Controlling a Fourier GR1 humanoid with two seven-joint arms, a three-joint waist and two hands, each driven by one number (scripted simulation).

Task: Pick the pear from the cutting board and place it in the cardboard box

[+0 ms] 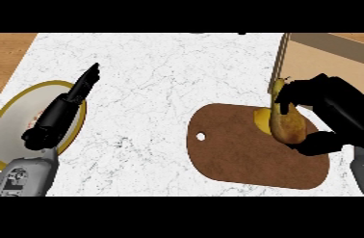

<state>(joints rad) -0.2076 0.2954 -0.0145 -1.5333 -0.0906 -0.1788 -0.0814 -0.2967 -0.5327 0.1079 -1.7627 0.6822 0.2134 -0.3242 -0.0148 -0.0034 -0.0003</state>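
The pear (286, 124), yellow-brown and standing roughly on end, sits at the far right edge of the brown cutting board (241, 155), and our right hand (320, 112) is wrapped around it. The black fingers curl over its top and far side while the thumb comes in low on the near side, so the fruit is pinched between them. We judge this to be the grasp itself, taken from the side so that the pear can be carried straight across to the cardboard box (313, 49), which lies just beyond the board at the upper right.

We cannot tell whether the pear is touching the board or already a little above it; the hand covers its right flank and its left side overlaps a separate yellow fruit on the board. The stem end is only a thin yellow sliver against the box wall.

The box is cut off by the top and right edges of the view. We see only its left wall, part of its far wall and part of its tan floor, so how much room lies inside is unknown.

Our left hand (68, 104) rests at the left with fingers straight and holding nothing, lying over a white plate with a yellow rim (18, 99), well apart from the board. The plate is cut off at the left edge and partly hidden under the forearm. A small round hole pierces the board near its left end.
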